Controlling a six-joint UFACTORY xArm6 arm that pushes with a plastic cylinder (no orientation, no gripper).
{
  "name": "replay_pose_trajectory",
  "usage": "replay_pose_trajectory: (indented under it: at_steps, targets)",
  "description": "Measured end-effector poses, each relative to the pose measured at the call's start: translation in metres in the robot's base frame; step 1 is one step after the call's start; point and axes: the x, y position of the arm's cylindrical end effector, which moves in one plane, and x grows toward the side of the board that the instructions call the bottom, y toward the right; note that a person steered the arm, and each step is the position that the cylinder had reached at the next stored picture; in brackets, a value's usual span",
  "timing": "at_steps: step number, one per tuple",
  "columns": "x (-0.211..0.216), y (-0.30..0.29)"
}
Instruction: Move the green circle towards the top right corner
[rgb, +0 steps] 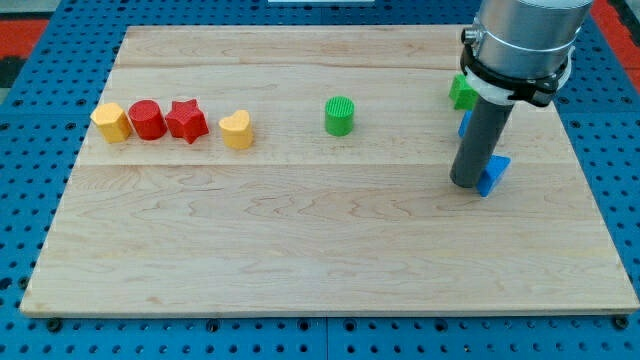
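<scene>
The green circle (340, 115) stands on the wooden board a little above the middle. My tip (466, 183) rests on the board far to the circle's right and a little lower, well apart from it. The tip touches or nearly touches a blue block (493, 174) on its right side. The rod hides part of another blue block (464, 125) and part of a green block (462, 92) above it.
A row of blocks lies at the view's left: a yellow block (111, 122), a red cylinder (147, 120), a red star (186, 121) and a yellow heart (237, 130). The board (320, 260) sits on a blue pegboard surface.
</scene>
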Motion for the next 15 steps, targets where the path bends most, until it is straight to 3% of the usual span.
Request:
replay_pose_trajectory:
  at_steps: [2, 4, 6, 8, 9, 10, 11, 13, 15]
  targets:
    - [-0.043, -0.067]
    - [-0.049, -0.140]
    - [-0.112, -0.158]
    - [-0.161, -0.131]
    - [-0.166, -0.124]
    - [-0.137, -0.151]
    - [-0.122, -0.124]
    - [-0.186, -0.068]
    - [-0.211, 0.005]
